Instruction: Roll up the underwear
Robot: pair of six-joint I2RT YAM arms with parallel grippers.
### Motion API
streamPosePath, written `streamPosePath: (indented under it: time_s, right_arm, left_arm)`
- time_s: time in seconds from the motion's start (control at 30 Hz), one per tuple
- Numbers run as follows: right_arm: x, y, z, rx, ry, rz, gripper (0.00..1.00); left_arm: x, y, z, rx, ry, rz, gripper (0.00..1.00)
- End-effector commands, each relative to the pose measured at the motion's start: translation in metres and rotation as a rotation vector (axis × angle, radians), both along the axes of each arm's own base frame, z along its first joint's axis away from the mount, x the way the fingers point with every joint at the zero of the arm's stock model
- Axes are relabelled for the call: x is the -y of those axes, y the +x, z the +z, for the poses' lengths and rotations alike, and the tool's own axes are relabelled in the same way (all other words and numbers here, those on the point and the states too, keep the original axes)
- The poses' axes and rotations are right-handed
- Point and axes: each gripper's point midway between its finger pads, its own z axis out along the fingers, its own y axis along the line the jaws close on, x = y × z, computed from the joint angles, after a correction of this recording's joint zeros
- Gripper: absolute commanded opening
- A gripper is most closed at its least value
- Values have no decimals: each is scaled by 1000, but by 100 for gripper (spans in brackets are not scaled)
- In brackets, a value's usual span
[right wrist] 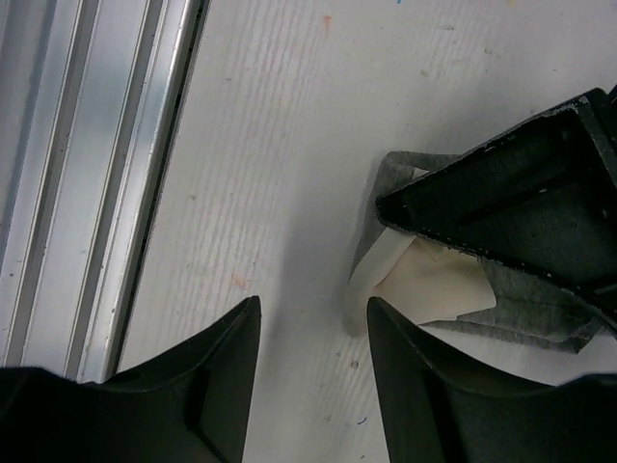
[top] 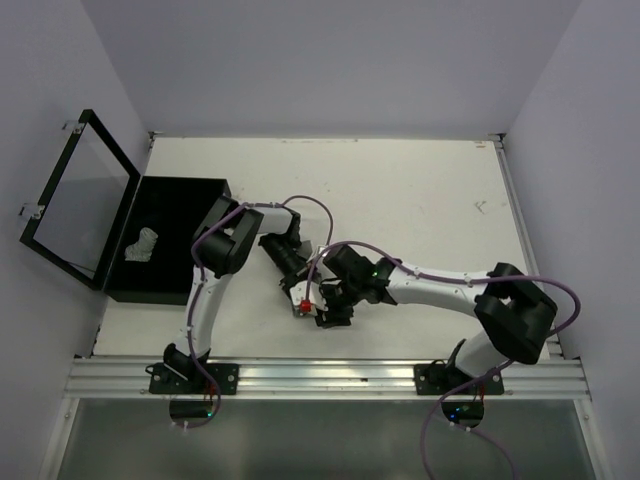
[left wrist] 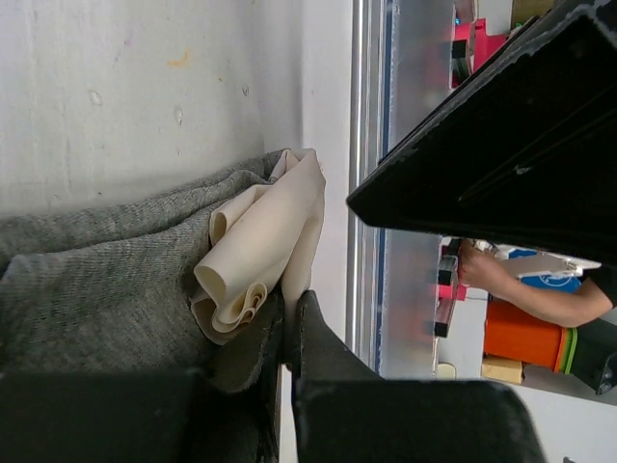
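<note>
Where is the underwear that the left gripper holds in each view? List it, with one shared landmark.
Top external: underwear front centre, mostly hidden.
Left wrist: lower left, pinched in jaws.
Right wrist: right of centre, under left gripper.
Shared landmark: aluminium rail.

The underwear is heather grey with a plain cream band; the surface under it is white and faintly flecked; the box is black.

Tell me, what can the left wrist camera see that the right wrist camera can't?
Only the left wrist view: a person's arm past the table. Only the right wrist view: the gap between the open fingers of the right gripper, over bare table. Both: the grey and cream underwear, pinched by the left gripper.
</note>
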Motion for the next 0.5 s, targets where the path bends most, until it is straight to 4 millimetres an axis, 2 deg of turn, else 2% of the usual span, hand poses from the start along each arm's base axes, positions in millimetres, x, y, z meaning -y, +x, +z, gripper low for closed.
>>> streamPosePath:
  time_s: [0.0,0.2,0.4,0.47]
  right_arm:
    - [-32,22,16,123,99,28,52]
    - [-48,30,6,166,100,37,51]
    - [-45,32,-27,181,63,44,49]
    - [-40,30,-36,169,47,45,44]
  left_arm:
    - [-39,10,-73,225,56,-207,0]
    - [-38,11,-71,226,44,-208,0]
    - [-39,11,-71,223,38,-202,0]
    - [-39,11,-70,222,37,-200,1]
